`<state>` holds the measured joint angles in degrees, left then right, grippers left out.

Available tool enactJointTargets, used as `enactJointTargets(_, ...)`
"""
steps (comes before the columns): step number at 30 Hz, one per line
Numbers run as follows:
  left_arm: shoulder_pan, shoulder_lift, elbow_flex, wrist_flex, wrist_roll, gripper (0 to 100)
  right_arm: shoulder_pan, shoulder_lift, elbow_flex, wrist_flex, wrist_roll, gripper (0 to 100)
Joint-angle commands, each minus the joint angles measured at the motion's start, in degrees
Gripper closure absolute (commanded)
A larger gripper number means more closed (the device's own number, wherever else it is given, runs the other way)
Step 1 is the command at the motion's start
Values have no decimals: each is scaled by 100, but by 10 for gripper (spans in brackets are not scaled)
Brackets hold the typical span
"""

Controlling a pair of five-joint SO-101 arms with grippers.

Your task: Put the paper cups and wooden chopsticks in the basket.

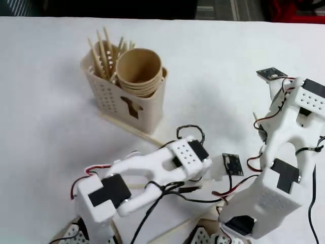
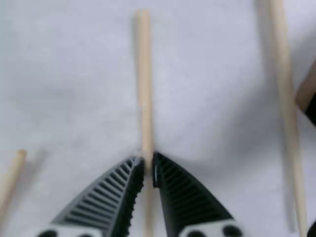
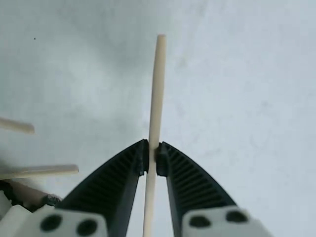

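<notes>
A white perforated basket [image 1: 133,105] stands at the back left of the table, holding several wooden chopsticks [image 1: 104,53] and stacked paper cups [image 1: 139,71]. My left gripper [image 2: 148,168] is shut on a chopstick [image 2: 143,84] that points away from it over the white table. Two more chopsticks [image 2: 286,113] [image 2: 10,177] lie to either side. My right gripper [image 3: 152,154] is shut on another chopstick [image 3: 157,84]. Two chopstick ends [image 3: 42,171] [image 3: 17,126] lie beside it. In the high view the left arm [image 1: 167,162] sits front centre and the right arm [image 1: 297,114] at the right.
A wooden stick [image 1: 133,128] lies along the foot of the basket. Small circuit boards [image 1: 232,163] [image 1: 270,73] and loose cables hang off both arms. White tabletop [image 1: 45,101] stretches left of the basket and behind it.
</notes>
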<state>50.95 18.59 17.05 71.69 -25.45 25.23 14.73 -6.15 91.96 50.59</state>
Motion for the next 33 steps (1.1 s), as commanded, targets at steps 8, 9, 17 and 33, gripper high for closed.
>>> enactJointTargets(8, -92, -1525, 571, 607, -9, 978, 110, -303, -9, -31, 44, 978)
enactJointTargets(9, -154, -1736, 703, 624, -18, 978, 127, -303, -9, -31, 44, 978)
enactJointTargets(17, -796, -3925, 475, 1591, -26, 978, 207, -312, -9, 4, 53, 978)
enactJointTargets(33, -3688, -5121, -3868, 1934, 18, 978, 171, -312, -18, 286, 0, 979)
